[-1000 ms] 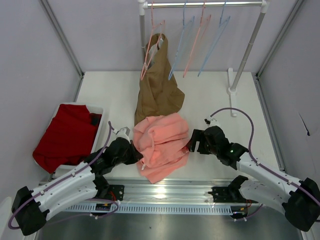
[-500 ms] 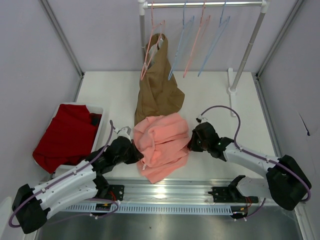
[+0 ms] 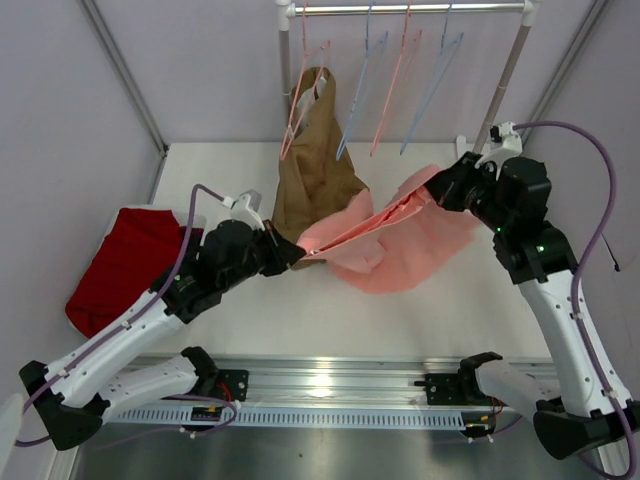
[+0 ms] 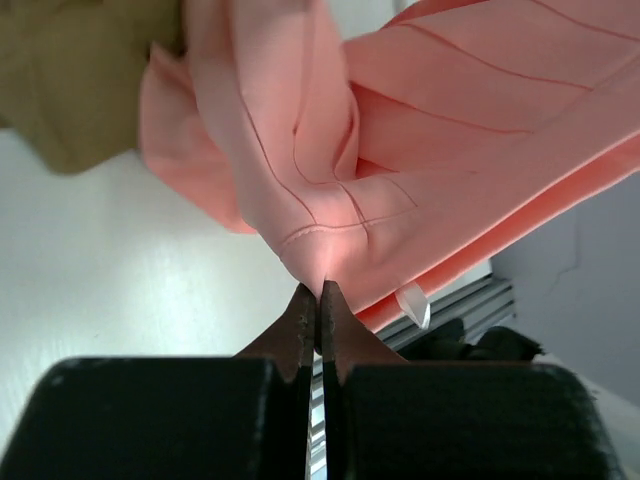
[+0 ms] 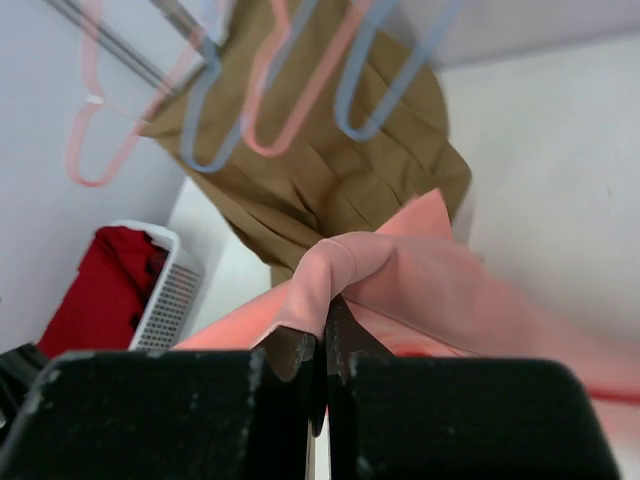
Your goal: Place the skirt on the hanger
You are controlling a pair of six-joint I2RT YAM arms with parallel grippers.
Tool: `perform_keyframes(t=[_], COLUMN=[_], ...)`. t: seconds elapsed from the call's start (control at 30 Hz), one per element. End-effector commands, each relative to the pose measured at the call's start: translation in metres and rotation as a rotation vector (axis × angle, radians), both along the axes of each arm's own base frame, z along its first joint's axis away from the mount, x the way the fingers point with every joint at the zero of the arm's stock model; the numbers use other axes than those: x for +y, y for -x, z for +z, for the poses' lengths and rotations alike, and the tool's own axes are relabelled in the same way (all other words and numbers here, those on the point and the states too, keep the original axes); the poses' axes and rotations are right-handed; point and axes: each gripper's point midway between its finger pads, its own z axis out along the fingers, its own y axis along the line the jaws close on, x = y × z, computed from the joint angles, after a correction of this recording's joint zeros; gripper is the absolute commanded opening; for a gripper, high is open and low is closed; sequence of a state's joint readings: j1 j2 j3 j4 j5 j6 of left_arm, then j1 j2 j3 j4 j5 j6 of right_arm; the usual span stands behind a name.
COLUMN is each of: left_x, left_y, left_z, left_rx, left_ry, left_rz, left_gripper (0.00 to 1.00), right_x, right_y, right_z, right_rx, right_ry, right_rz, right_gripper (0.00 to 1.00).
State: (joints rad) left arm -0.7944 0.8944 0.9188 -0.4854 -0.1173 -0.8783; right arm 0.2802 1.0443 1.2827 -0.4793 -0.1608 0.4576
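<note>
The skirt (image 3: 405, 240) hangs stretched above the middle of the surface (image 3: 250, 320), one edge pulled taut between the two arms and the rest drooping toward the right side. The left tool (image 4: 320, 300) is clenched on a stitched corner of it; the right tool (image 5: 326, 322) is clenched on a bunched fold, held higher and nearer the far right corner. Behind, a brown garment (image 3: 315, 170) and pale-blue hangers (image 3: 431, 93) hang from the rail (image 3: 410, 8). Red cloth (image 3: 135, 265) lies at the left edge.
</note>
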Motion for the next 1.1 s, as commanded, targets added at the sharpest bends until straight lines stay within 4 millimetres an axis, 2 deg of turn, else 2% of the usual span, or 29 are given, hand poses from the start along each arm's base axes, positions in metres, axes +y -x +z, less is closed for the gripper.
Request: perform_keyframes(t=[0.0,0.03,0.07,0.1,0.17,0.2,0.27,0.3,0.33,0.37,0.4,0.53,0.57,0.6,0.63,0.67,0.73,0.77,0.93,1.07], left_x=[0.002,0.001,-0.001,-0.005,-0.011,-0.018,-0.018,-0.019,-0.02,-0.016,-0.021,-0.027,-0.028,-0.033,-0.034,-0.039,-0.037,-0.039,-0.025,-0.02], left_y=[0.0,-0.002,-0.004,-0.002,0.001,0.0,0.006,0.004,0.002,0.008,0.008,0.024,0.026,0.031,0.032,0.037,0.042,0.04,0.047,0.063], left_z=[0.009,0.008,-0.001,-0.006,-0.031,-0.037,-0.073,-0.091,-0.096,-0.121,-0.131,-0.166,-0.169,-0.169,-0.165,-0.16,-0.158,-0.145,-0.145,-0.151], left_rx=[-0.012,-0.005,0.012,0.028,0.085,0.098,0.176,0.205,0.225,0.273,0.284,0.349,0.344,0.317,0.289,0.264,0.221,0.169,0.096,0.073], left_ry=[-0.042,-0.036,-0.046,-0.04,-0.045,-0.023,-0.023,0.003,0.032,0.029,0.068,0.053,0.049,0.039,0.027,0.019,-0.028,-0.039,-0.174,-0.255], left_rz=[-0.009,-0.003,-0.003,-0.02,-0.039,-0.06,-0.076,-0.091,-0.091,-0.097,-0.123,-0.2,-0.211,-0.252,-0.259,-0.286,-0.322,-0.322,-0.339,-0.374], left_gripper=[0.0,0.0,0.0,0.0,0.0,0.0,0.0,0.0,0.0,0.0,0.0,0.04,0.08,0.22,0.3,0.47,0.57,0.62,0.65,0.62], right_x=[0.002,0.007,0.009,0.01,0.011,0.012,0.015,0.017,0.017,0.018,0.018,0.021,0.022,0.02,0.023,0.022,0.021,0.02,0.019,0.021], right_y=[0.019,0.024,0.026,0.032,0.04,0.044,0.059,0.066,0.075,0.08,0.091,0.114,0.116,0.116,0.121,0.122,0.123,0.124,0.126,0.126], right_z=[0.014,0.012,-0.006,-0.009,-0.028,-0.057,-0.079,-0.116,-0.127,-0.141,-0.178,-0.224,-0.228,-0.232,-0.235,-0.237,-0.24,-0.242,-0.25,-0.25], right_rx=[-0.006,0.003,0.044,0.038,0.076,0.137,0.186,0.26,0.275,0.308,0.383,0.478,0.486,0.491,0.496,0.5,0.494,0.502,0.528,0.532], right_ry=[0.028,0.013,0.009,-0.003,-0.026,-0.026,-0.061,-0.059,-0.07,-0.087,-0.08,-0.124,-0.124,-0.119,-0.104,-0.089,-0.051,-0.041,0.0,0.011], right_rz=[0.078,0.108,0.12,0.128,0.135,0.138,0.161,0.165,0.163,0.15,0.145,0.118,0.117,0.096,0.107,0.1,0.079,0.072,0.04,0.044], right_gripper=[0.0,0.0,0.0,0.0,0.0,0.0,0.0,0.0,0.0,0.0,0.0,0.0,0.0,0.0,0.0,0.0,0.0,0.0,0.0,0.0])
